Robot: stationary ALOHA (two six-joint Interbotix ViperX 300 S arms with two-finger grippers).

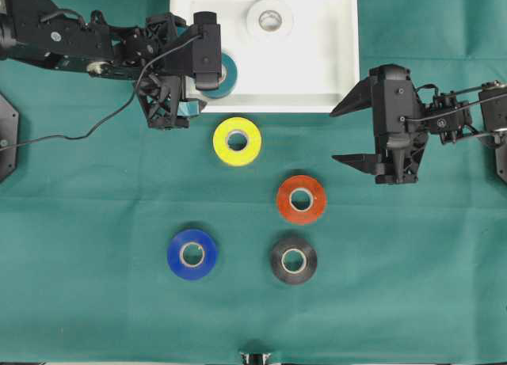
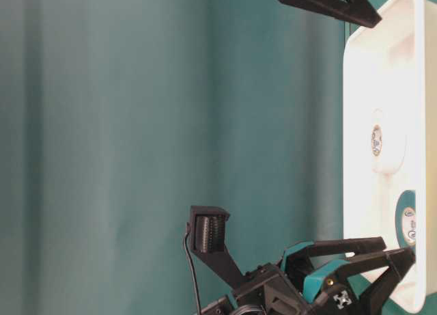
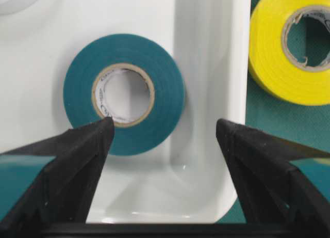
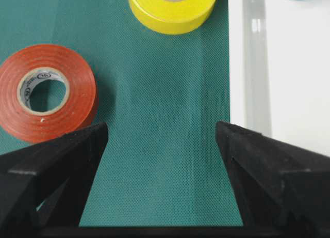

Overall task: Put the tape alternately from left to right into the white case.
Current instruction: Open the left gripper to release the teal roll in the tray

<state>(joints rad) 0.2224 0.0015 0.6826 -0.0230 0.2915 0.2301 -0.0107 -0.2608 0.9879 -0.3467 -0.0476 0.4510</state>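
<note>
The white case (image 1: pixel 261 104) sits at the top centre with the white tape (image 1: pixel 269 19) and the teal tape (image 1: pixel 226 74) lying flat in it. My left gripper (image 1: pixel 202 81) hovers open over the case's front-left corner. The teal roll (image 3: pixel 170 93) lies free just ahead of the left fingertip (image 3: pixel 98 135). On the cloth lie the yellow (image 1: pixel 237 141), red-orange (image 1: pixel 301 199), blue (image 1: pixel 192 254) and black (image 1: pixel 293 260) rolls. My right gripper (image 1: pixel 342 134) stands open and empty over bare cloth right of the case's front corner, with the red-orange roll (image 4: pixel 77 78) to its left.
A green cloth (image 1: pixel 95 246) covers the table. The left arm's black cable (image 1: pixel 111 115) trails across the cloth on the left. The case's raised rim (image 3: pixel 242 67) runs between the teal roll and the yellow roll (image 3: pixel 268 47).
</note>
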